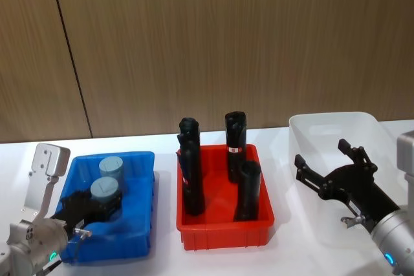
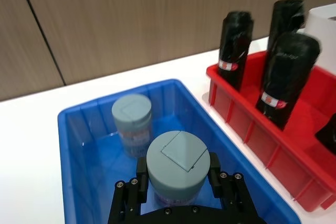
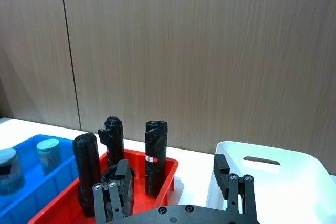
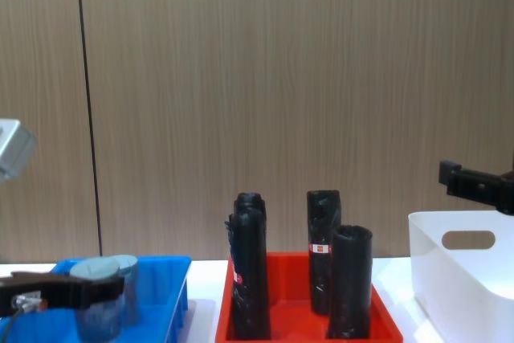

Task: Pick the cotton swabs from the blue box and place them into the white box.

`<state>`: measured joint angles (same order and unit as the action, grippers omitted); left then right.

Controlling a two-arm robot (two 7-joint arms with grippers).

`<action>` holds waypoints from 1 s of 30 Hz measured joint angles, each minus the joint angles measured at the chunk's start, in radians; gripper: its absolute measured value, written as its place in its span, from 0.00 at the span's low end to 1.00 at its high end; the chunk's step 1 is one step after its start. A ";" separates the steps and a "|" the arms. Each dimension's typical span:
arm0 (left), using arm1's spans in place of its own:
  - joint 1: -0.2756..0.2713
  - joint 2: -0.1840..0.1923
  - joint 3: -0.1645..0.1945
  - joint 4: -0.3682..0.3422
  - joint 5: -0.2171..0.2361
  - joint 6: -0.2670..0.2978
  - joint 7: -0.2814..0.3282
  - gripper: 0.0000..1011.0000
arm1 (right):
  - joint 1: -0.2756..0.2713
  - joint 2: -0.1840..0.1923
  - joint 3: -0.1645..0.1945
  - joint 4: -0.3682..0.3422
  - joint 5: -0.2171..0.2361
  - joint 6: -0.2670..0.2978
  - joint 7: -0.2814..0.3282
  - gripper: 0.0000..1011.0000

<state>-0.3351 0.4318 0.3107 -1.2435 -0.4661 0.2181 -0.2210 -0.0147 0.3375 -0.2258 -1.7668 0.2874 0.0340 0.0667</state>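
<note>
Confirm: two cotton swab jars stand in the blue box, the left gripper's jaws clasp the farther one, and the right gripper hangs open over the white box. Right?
No: the jaws of the left gripper clasp the nearer cotton swab jar, per the left wrist view; the farther jar stands free.

Bright, even indoor light with soft, faint shadows
</note>
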 joint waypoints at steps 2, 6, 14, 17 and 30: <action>0.006 0.006 -0.003 -0.018 0.008 -0.017 -0.012 0.66 | 0.000 0.000 0.000 0.000 0.000 0.000 0.000 0.99; 0.015 0.019 -0.008 -0.053 0.019 -0.043 -0.040 0.66 | 0.000 0.000 0.000 0.000 0.000 0.000 0.000 0.99; 0.032 0.050 -0.022 -0.125 0.029 -0.092 -0.125 0.66 | 0.000 0.000 0.000 0.000 0.000 0.000 0.000 0.99; 0.034 0.055 -0.025 -0.136 0.029 -0.099 -0.142 0.66 | 0.000 0.000 0.000 0.000 0.000 0.000 0.000 0.99; 0.032 0.084 -0.037 -0.197 0.009 -0.150 -0.333 0.66 | 0.000 0.000 0.000 0.000 0.000 0.000 0.000 0.99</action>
<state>-0.3031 0.5154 0.2739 -1.4409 -0.4570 0.0681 -0.5541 -0.0146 0.3374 -0.2258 -1.7668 0.2874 0.0340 0.0668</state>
